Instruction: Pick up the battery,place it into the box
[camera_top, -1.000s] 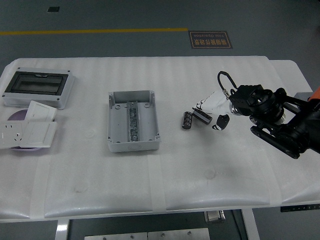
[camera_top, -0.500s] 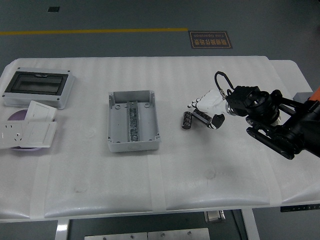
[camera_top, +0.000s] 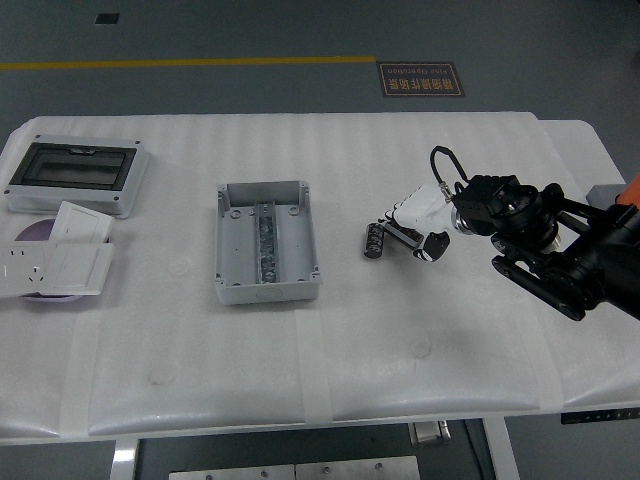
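The battery (camera_top: 374, 240), a small dark cylinder, lies on the white table (camera_top: 420, 330) a little right of the middle. The open grey box (camera_top: 266, 243) with a metal rail inside stands to its left, about a hand's width away. My right hand (camera_top: 408, 238) comes in from the right edge and sits low, just right of the battery. Its white fingers (camera_top: 408, 212) are spread above the battery's right end and the thumb (camera_top: 432, 246) is below them. The fingers hold nothing. The left arm is out of view.
A grey enclosure with a dark transparent lid (camera_top: 77, 176) stands at the far left. Below it lie white socket plates (camera_top: 55, 262) over a purple disc. A black cable (camera_top: 444, 160) loops above my right wrist. Beyond the table's far edge is floor with a yellow line.
My right hand has moved left and slightly down toward the battery, and its fingers have come down next to it. The battery and box have not moved.
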